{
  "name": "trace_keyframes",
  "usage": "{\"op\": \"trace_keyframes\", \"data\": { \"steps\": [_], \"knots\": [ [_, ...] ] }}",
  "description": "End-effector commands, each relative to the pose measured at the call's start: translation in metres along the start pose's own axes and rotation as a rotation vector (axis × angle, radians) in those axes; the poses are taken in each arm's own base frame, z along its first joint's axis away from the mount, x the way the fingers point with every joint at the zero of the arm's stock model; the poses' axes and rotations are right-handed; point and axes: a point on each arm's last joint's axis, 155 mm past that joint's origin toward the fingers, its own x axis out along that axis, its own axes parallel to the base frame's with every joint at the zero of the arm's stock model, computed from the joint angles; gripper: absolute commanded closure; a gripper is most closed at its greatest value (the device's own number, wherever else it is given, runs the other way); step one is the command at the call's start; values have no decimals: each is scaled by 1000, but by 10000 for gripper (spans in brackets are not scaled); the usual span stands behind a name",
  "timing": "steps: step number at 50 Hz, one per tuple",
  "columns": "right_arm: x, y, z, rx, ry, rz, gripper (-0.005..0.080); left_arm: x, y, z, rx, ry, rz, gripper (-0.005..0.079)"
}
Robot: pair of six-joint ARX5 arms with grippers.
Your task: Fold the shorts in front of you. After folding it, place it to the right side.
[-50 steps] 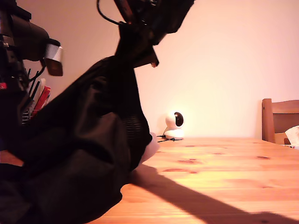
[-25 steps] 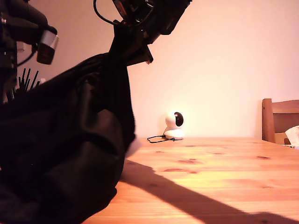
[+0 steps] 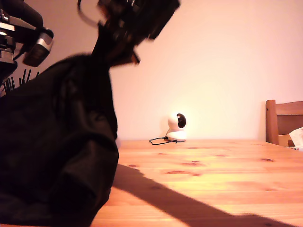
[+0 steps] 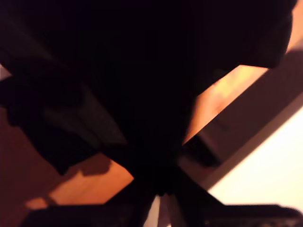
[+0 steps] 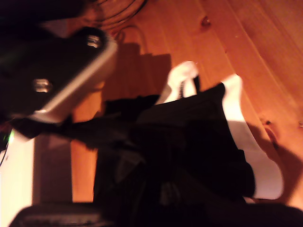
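The shorts [image 3: 57, 142] hang in the air as a big black bundle on the exterior view's left, their lower folds sagging down to the table [image 3: 213, 175]. They are pulled up to a peak near the top of that view, where a blurred arm grips them — which of my two arms that is, the wrist views do not let me say. A second arm shows at the exterior view's upper left corner, close beside the cloth.

In my first wrist view the shorts [image 4: 132, 80] fill most of the picture, gathered down to a narrow neck right at my first gripper [image 4: 161, 187]; it is clenched on the cloth. Bare wood [image 4: 90, 187] shows beneath.

In my second wrist view the shorts [image 5: 189, 142] dangle over the table [image 5: 246, 42], a broad white hem band [image 5: 251, 146] curving along one edge. The fabric runs down into my second gripper [image 5: 161, 208] at the picture's edge — too dark and blurred to tell whether the jaws are closed on it. The other arm's gripper [image 5: 57, 80] is near the cloth.

Behind, a white camera [image 3: 178, 126] stands on the table by the wall, and a chair [image 3: 283, 122] shows at the exterior view's right.
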Motion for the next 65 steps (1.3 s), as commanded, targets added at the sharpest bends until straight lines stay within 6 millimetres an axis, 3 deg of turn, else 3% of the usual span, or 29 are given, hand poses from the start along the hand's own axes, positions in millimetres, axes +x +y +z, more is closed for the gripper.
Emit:
{"op": "trace_keyframes", "data": {
  "steps": [1,18,35,42,49,58,65],
  "knots": [
    [22,-2,-6,32,8,37,763,1,-1,-4,-35,5,-7,763],
    [64,16,5,79,-54,152,763,0,-5,-2,-145,-2,-30,763],
    [119,21,-23,172,-14,262,760,-3,-12,3,-184,-25,-65,763],
    [132,26,-26,181,-9,280,627,-5,-14,5,-182,-36,-74,761],
    [136,34,-3,137,-89,302,407,-10,-16,10,-203,-57,-85,761],
    [134,45,24,111,-179,342,379,-20,-16,19,-221,-94,-85,761],
    [130,43,29,116,-190,339,379,-31,-15,27,-217,-130,-76,750]
  ]
}}
